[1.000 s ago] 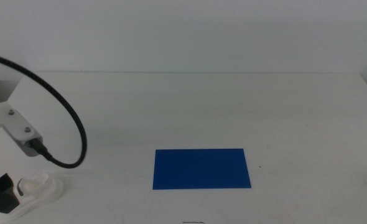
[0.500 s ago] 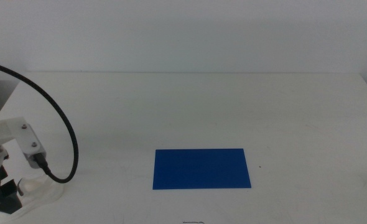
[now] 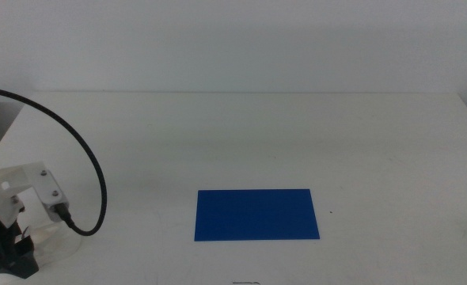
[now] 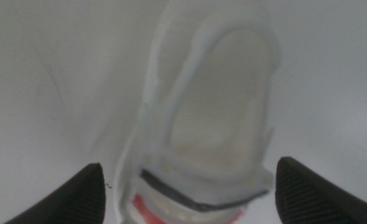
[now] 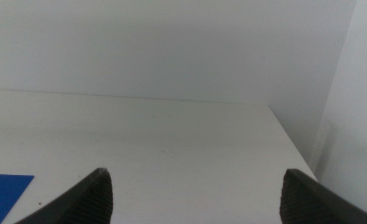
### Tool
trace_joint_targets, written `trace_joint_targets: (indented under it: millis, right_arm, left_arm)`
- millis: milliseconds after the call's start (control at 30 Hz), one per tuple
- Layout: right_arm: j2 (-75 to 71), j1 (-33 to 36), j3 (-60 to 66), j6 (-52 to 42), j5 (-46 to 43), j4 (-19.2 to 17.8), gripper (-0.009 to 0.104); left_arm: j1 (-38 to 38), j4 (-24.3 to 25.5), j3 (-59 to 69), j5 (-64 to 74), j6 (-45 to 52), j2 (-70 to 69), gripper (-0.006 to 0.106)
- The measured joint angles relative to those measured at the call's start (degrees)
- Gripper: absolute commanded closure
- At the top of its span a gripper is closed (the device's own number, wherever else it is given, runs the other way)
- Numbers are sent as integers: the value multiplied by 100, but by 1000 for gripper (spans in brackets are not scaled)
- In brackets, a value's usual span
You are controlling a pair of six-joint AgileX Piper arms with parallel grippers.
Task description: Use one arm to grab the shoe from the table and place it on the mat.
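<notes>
Middle view: the left end effector [image 3: 8, 257] hovered over the shoe [image 3: 55, 237] at eight o'clock from the mat [image 3: 256, 214]. Left wrist view: jaws spread, straddling the shoe [image 4: 211, 118]; an off-centre closure might tip it. Right wrist view: right end effector [image 5: 193, 186] spread, idle over the bench [image 5: 171, 149].

White table [image 3: 297, 134] carries two things — blue mat [image 3: 256, 214] flat near front centre, white shoe [image 4: 214, 118] at front-left corner.
</notes>
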Motion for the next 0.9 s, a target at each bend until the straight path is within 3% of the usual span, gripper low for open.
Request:
trace_joint_targets:
  millis: [133,300,467,567,700,900]
  right_arm:
    - [0,0,0,0,0,0,1]
    - [0,0,0,0,0,0,1]
    - [0,0,0,0,0,0,1]
    - [0,0,0,0,0,0,1]
    - [0,0,0,0,0,0,1]
    - [0,0,0,0,0,0,1]
  left_arm:
    - [0,0,-11,-95,7,66,11]
    - [0,22,-33,-95,1,71,39]
    - [0,22,-40,-62,-319,71,78]
    - [0,-28,-40,42,-428,66,92]
    - [-225,-118,-40,305,-498,-75,96]
    - [-1339,47,-545,655,-1179,-193,96]
